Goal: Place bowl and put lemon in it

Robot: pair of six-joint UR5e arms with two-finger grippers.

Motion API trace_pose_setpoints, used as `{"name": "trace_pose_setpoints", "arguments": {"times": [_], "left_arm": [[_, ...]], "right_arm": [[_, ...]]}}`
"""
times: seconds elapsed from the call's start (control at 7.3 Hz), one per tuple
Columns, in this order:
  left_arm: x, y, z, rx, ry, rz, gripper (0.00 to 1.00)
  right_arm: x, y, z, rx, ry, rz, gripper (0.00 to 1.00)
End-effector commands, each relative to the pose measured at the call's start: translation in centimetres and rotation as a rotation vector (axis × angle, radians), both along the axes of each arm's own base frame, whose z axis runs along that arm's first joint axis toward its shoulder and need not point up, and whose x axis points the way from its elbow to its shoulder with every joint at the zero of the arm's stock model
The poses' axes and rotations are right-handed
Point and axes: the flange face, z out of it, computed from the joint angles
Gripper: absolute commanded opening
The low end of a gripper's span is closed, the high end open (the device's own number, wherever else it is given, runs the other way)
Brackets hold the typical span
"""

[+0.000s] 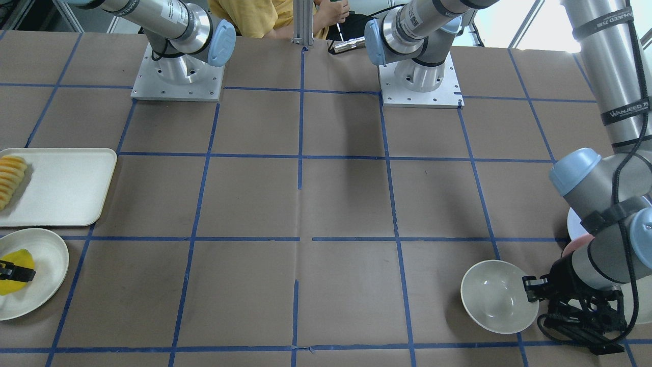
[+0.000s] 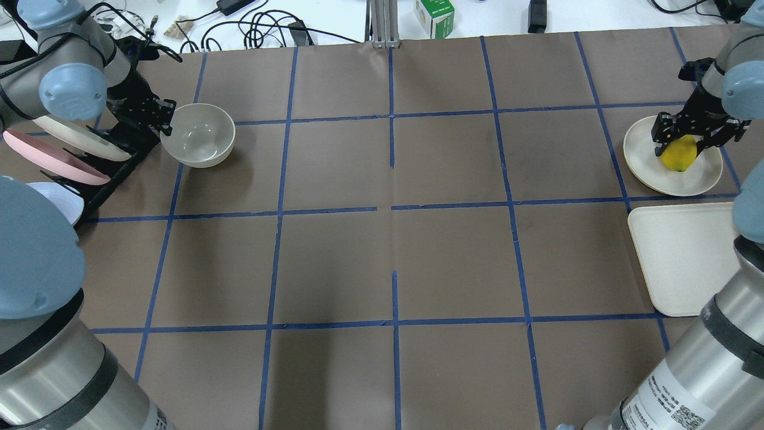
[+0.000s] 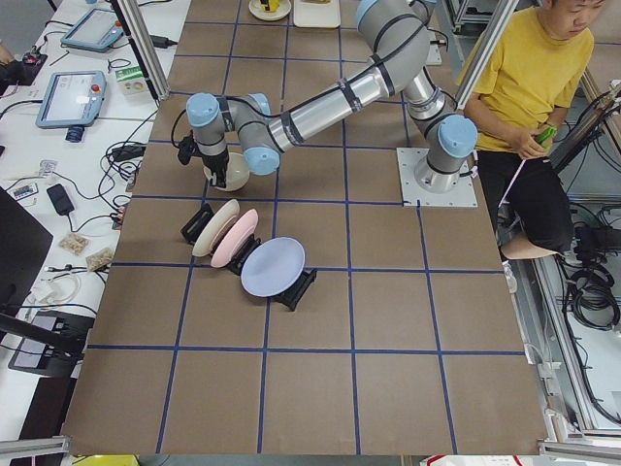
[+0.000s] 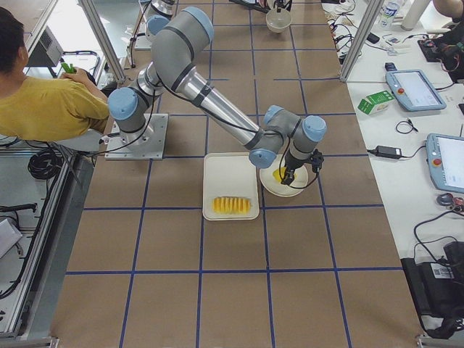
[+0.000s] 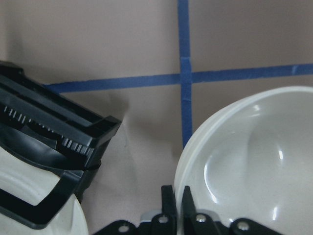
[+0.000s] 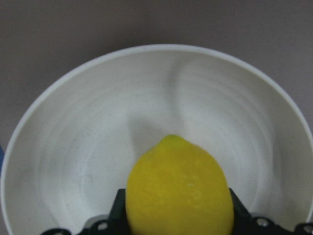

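Note:
The off-white bowl [image 2: 200, 134] is upright at the far left of the table, beside the plate rack. My left gripper [image 2: 165, 121] is shut on its rim; the left wrist view shows the fingers [image 5: 172, 203] pinching the bowl's wall [image 5: 254, 161]. I cannot tell whether the bowl touches the table. It also shows in the front view [image 1: 498, 295]. The yellow lemon [image 2: 679, 154] is on a wide cream plate [image 2: 641, 158] at the far right. My right gripper [image 2: 685, 142] is closing on the lemon [image 6: 178, 191], a finger on each side.
A black rack [image 2: 113, 170] with cream, pink and blue plates stands next to the bowl. A cream tray [image 1: 66, 188] with a ridged yellow-brown bread roll [image 1: 11, 178] lies beside the lemon's plate. An operator [image 3: 529, 87] sits behind the robot bases.

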Motion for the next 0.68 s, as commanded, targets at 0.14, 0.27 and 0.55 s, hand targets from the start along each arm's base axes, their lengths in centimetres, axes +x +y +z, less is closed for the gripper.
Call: {"name": "trace_pose_setpoints", "arguments": {"times": [0.14, 0.27, 0.55], "left_arm": [[-14.3, 3.0, 1.8, 0.032, 0.138, 0.025, 0.00], [-19.5, 5.0, 2.0, 0.064, 0.215, 0.129, 0.00], [-27.4, 9.0, 0.8, 0.096, 0.210, 0.216, 0.00]], "right_arm": [[0.1, 0.3, 2.0, 0.036, -0.012, -0.002, 0.00], [0.4, 0.6, 3.7, 0.053, -0.021, 0.000, 0.00], [2.0, 1.7, 10.0, 0.096, -0.060, 0.008, 0.00]]}}
